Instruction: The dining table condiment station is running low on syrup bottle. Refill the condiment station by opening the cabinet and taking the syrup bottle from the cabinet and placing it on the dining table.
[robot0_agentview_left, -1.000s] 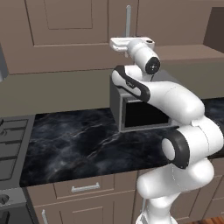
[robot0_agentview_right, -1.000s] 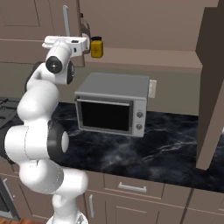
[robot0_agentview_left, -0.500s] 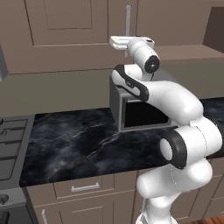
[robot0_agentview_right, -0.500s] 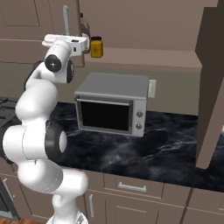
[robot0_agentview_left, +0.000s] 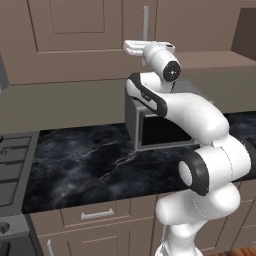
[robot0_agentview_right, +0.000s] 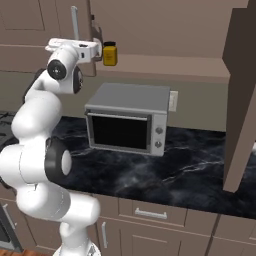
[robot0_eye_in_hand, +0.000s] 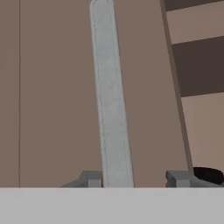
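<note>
The cabinet is a taupe wall unit with a vertical silver bar handle on its shut door. My gripper is raised to the lower end of that handle. In the hand view the handle runs up between my fingertips. The left tip touches the bar and the right tip stands apart from it, so my gripper is open around the bar. The syrup bottle is hidden and the dining table is out of view.
A short yellow jar with a black lid stands on the shelf right of the hand. Another cabinet door hangs open at the far right. A silver toaster oven sits on the black marble counter. A stove lies at the left.
</note>
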